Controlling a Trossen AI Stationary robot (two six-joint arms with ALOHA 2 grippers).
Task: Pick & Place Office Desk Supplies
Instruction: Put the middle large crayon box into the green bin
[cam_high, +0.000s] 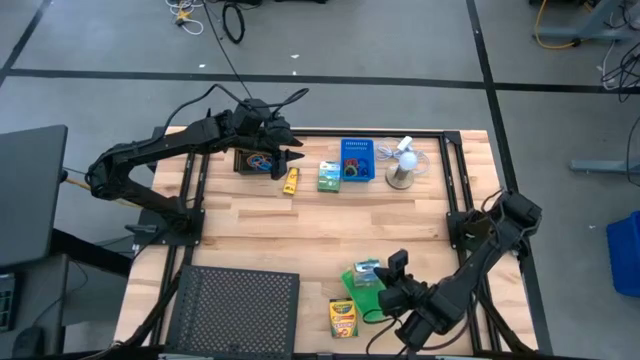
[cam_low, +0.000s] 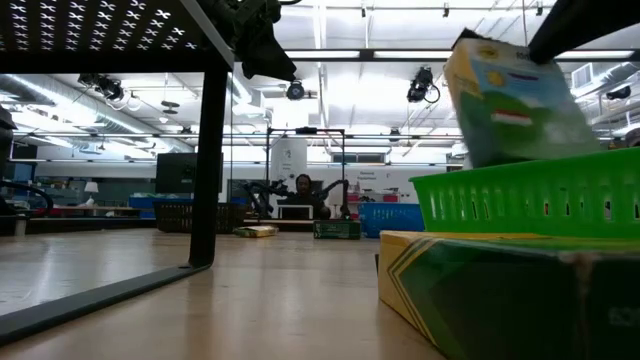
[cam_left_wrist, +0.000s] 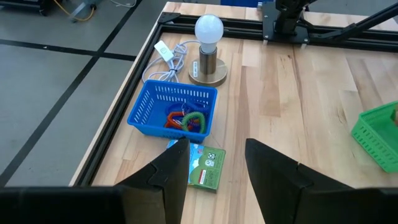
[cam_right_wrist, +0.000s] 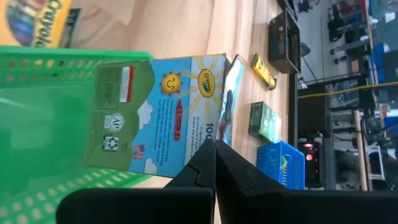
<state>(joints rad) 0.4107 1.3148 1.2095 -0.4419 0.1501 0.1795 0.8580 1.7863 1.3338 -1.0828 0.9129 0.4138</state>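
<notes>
My right gripper (cam_right_wrist: 214, 148) is shut on a green-white small box (cam_right_wrist: 155, 112) with a sun and crayon print. The box hangs above the green bin (cam_high: 366, 292) near the table's front edge, and the low view shows it tilted (cam_low: 510, 95) above the bin's wall (cam_low: 520, 200). Beside the bin the yellow crayon box (cam_high: 343, 318) lies flat. Over the far left, by the black bin (cam_high: 254, 160), my left gripper (cam_left_wrist: 216, 148) hangs open and holds nothing. Below it on the table lie another green-white box (cam_left_wrist: 206, 167) and the blue bin (cam_left_wrist: 174, 111) with coloured loops. My right gripper pinches the box's thin upper edge (cam_right_wrist: 208, 135), beside an open flap (cam_right_wrist: 227, 106), between its two shut fingers. The fingers slant down from the table's near right. The box is tilted, its lower end just above the green bin.
A yellow tube (cam_high: 291, 180) lies between the black bin and the green-white box (cam_high: 329, 176). The white lamp (cam_high: 403, 165) with its cord stands at the far right. A large black mesh tray (cam_high: 235, 310) fills the near left. Bare wood lies across the table's middle.
</notes>
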